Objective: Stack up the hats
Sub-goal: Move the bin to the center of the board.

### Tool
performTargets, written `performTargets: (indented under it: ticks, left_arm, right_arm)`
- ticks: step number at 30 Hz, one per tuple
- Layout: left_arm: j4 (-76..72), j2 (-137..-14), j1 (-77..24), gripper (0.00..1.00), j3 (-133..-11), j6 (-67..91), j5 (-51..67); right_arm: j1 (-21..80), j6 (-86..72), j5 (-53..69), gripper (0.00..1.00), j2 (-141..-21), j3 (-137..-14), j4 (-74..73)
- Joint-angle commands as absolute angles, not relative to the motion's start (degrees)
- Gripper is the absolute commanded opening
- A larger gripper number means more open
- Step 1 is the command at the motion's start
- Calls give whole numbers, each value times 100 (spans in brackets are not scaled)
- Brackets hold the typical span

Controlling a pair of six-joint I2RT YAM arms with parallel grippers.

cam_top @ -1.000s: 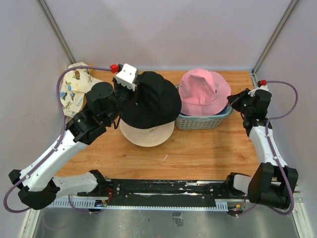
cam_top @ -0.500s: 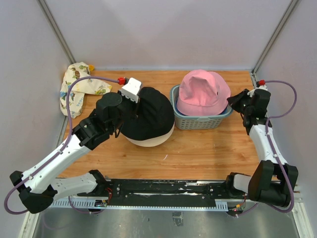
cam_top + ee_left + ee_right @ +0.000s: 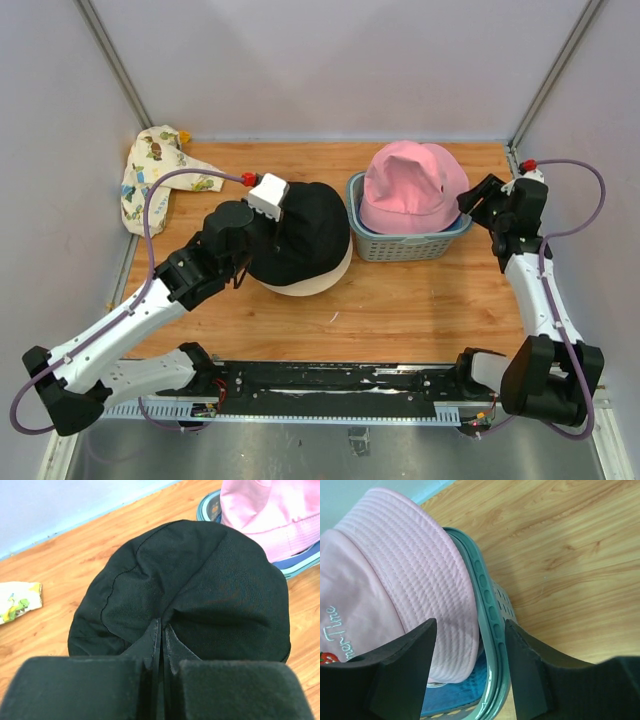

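Note:
A black hat point(image 3: 305, 235) lies crown-up over a cream hat point(image 3: 322, 281) at the table's middle. My left gripper point(image 3: 272, 222) is shut on a pinch of the black hat's point(image 3: 200, 590) crown, its fingertips point(image 3: 161, 626) pressed together on the fabric. A pink hat point(image 3: 412, 185) sits on top of the grey-green basket point(image 3: 405, 245). In the right wrist view a teal-blue hat point(image 3: 455, 695) lies under the pink hat point(image 3: 395, 575). My right gripper point(image 3: 470, 632) stands open at the basket's right side, one finger over the pink brim, the other outside the rim point(image 3: 489, 607).
A cream cloth hat with cartoon prints point(image 3: 150, 175) lies crumpled at the back left corner against the wall. Bare wooden tabletop point(image 3: 400, 310) stretches in front of the hats and basket. Grey walls close the table on three sides.
My left arm brought the black hat down and forward onto the cream hat, covering most of it. My right gripper has opened beside the basket.

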State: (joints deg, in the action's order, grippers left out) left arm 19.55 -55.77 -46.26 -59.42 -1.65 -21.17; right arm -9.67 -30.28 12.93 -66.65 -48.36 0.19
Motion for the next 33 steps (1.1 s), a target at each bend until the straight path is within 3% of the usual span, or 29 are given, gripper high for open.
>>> performTargets:
  ticks: [1,10,18,21,24,33]
  left_arm:
    - [1871,-5476,-4638,2,-5746,39,-2054]
    - [2220,-5396,-4640,17,-5674,402,-2257]
    - [2217,-5241,-4638,46,-5678,558,-2537]
    - [2157,-5249,-4632,53,-5673,594,-2640]
    - [2111,-5249,-4631,62,-5680,655,-2775]
    - [2002,-5083,-4630,78,-5736,797,-3332]
  right_arm:
    - [-887,-2737,956,58,-6502,-5086,-335]
    - [-667,-2479,825,59,-6663,-5114,-648]
    - [-562,-2487,678,57,-7019,-5009,-597]
    - [-558,-2521,553,51,-7173,-5063,-573]
    - [-562,-2543,370,31,-7294,-5133,-571]
    - [-611,-2528,-383,27,-7392,-5464,-776]
